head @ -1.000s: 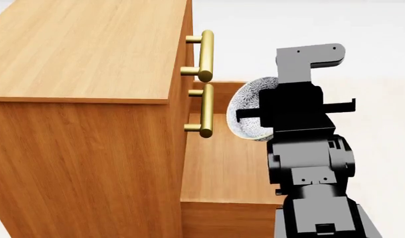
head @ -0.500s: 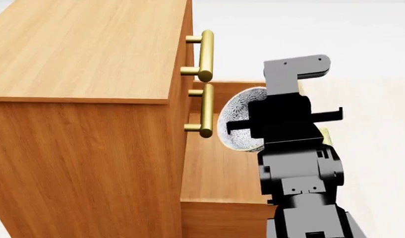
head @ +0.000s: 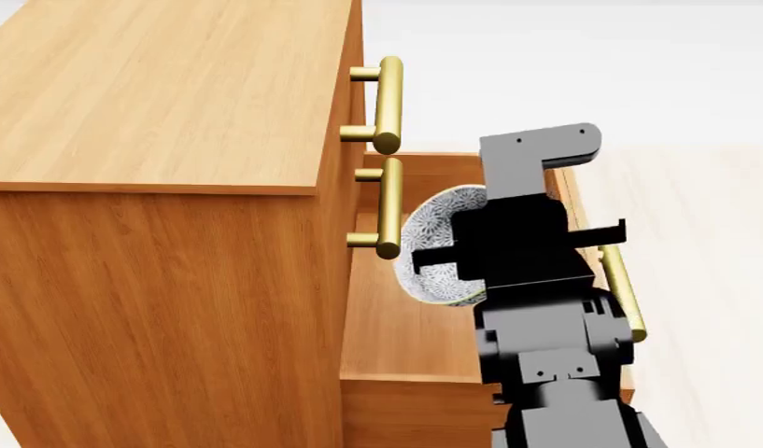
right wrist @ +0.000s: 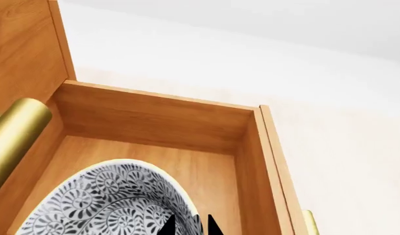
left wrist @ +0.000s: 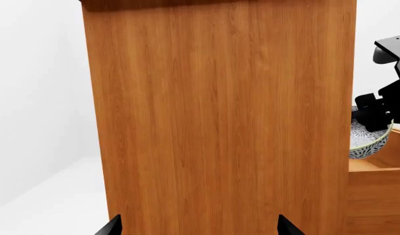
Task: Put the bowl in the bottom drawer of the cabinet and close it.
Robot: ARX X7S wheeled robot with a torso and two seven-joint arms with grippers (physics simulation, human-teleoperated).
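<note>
Above the open bottom drawer (head: pixel 413 327), the right tool (head: pixel 450 252) grips the rim of the bowl (head: pixel 429 245), holding it tilted on its side over the drawer's floor, just beside the middle drawer's brass handle (head: pixel 388 207). Its patterned inside fills the right wrist view, drawer walls around it. Beside the cabinet (left wrist: pixel 219 117), the left tool (left wrist: pixel 198 226) faces the plain side panel, its two tips spread wide, holding nothing

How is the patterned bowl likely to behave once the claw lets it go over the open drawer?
The bowl looks rigid and glazed, so probably slippery and chip-prone. Held tilted by the right claw above the bottom drawer, it may rock before settling.
</note>
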